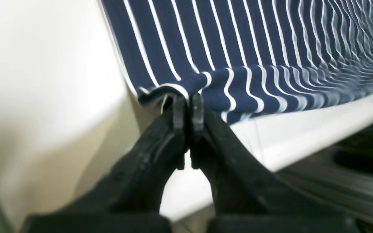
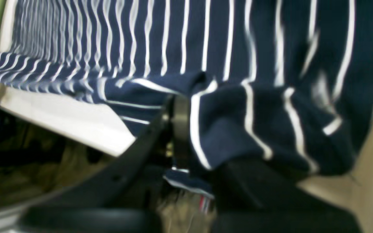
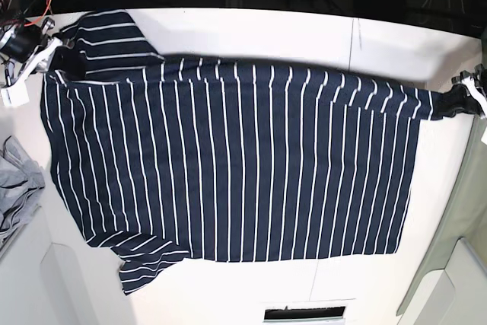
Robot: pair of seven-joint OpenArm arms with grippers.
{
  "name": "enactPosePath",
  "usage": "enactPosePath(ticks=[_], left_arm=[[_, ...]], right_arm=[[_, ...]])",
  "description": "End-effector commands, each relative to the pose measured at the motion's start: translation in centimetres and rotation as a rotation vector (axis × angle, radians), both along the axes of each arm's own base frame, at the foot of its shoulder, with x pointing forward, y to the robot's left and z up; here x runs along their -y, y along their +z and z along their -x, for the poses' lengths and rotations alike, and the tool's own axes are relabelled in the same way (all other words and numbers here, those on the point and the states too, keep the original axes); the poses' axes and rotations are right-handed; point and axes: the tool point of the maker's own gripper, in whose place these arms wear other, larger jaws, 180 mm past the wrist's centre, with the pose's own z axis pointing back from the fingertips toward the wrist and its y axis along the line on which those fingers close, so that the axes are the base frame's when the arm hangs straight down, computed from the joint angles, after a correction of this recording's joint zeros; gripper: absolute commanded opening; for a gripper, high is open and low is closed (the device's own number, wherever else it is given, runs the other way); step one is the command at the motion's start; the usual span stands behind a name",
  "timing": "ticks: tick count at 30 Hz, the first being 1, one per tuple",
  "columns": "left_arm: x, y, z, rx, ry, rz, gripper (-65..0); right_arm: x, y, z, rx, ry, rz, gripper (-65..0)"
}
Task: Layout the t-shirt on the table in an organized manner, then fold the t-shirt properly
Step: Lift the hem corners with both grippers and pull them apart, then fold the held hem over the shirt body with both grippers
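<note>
The left pincer [image 1: 188,106] is pressed together on a corner of the t-shirt's hem, its two black fingertips [image 1: 179,111] meeting with the striped cloth caught between them. The right pincer [image 2: 186,129] is also pinching the t-shirt [image 3: 228,165], near the shoulder end, where a thick bunch of navy fabric falls over one finger and hides it in part. The t-shirt lies spread across the white desk [image 3: 251,32], stretched between the two pincers along its far edge. One short sleeve points to the far side of the t-shirt and the other to the near side. A thin dark seam of the desk runs out from under the t-shirt. A grey cloth [image 3: 17,184] lies just beside the t-shirt's collar end.
</note>
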Motion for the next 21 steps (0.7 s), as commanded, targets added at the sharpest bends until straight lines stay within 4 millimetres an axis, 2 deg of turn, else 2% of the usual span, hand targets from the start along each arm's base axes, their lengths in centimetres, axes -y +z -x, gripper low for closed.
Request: enactPosePath(ticks=[1,7,12,16,21], left_arm=[[-0.5,1.8,-1.7,0.074,-0.006,-0.023,-65.0],[0.4,1.8,-4.7,0.163,-0.037,-0.104,-65.0],[2.5,0.6,-6.9,0.172,-0.125,-0.169,-65.0],[3.2,-0.5,-8.4,0.17,-0.162,-0.209,-65.0],[2.5,-1.6,-9.6,0.171,-0.139,-0.234,-65.0]], right_arm=[[0.7,1.1,-1.6,0.053,-0.015,0.001,-65.0],[1.5,1.3,-7.7,0.109,-0.074,-0.055,-65.0],[1.5,1.8,-12.7,0.121,-0.092,-0.102,-65.0],[0.8,1.4,-15.3,0.1,-0.085,-0.115,-65.0],[-0.4,0.5,-16.7,0.079,-0.056,-0.09,-64.8]])
